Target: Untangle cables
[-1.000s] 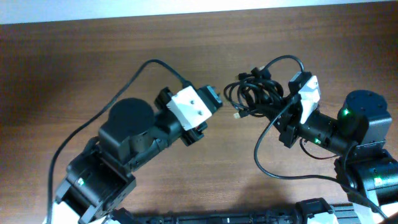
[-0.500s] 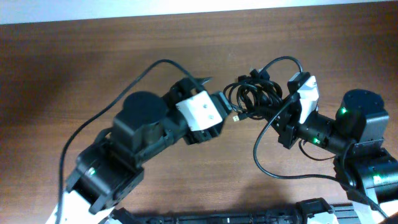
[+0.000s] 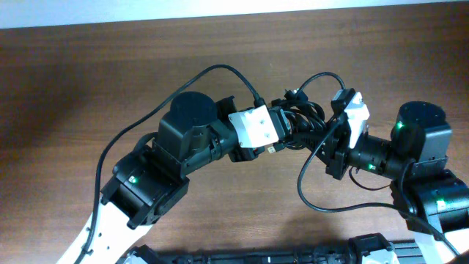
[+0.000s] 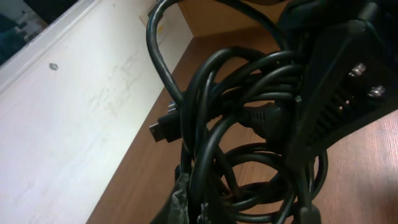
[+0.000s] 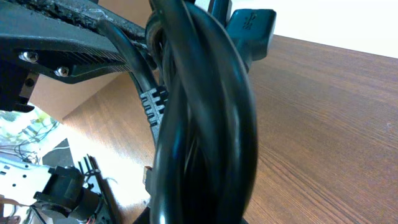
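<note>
Two grippers on one bundle: overhead shows the cables bunched above the table between left gripper and right gripper, both clamped on the loops. Each wrist view shows a plug poking out. A second ago the left gripper stood clear; now it bites the bundle's left edge.

Overhead looks down; wrist views crowd cables.

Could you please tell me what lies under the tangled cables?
The wooden table shows through the loops of the cables. The patch straight beneath the bundle is covered by the cords and the left tool.
</note>
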